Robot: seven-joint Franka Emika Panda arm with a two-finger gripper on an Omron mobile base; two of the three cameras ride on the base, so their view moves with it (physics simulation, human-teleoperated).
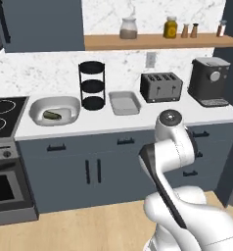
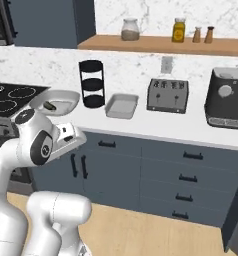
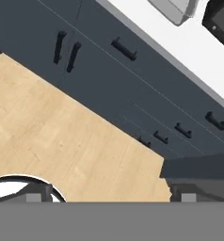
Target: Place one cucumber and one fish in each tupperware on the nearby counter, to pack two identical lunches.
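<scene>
A: white tub (image 1: 37, 109) left of frame on counter (image 1: 138, 120), dark green cucumber (image 1: 51, 115) lying flat inside.
B: grey tray (image 1: 124, 103) (centre) upright, beside it, empty.

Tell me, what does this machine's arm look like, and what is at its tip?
The arm is built of smooth, glossy white rounded shells, joined by dark grey bands and round caps at the joints. No loose cables or lettering are visible. Its gripper ends in two small, blocky dark grey finger tips.
</scene>
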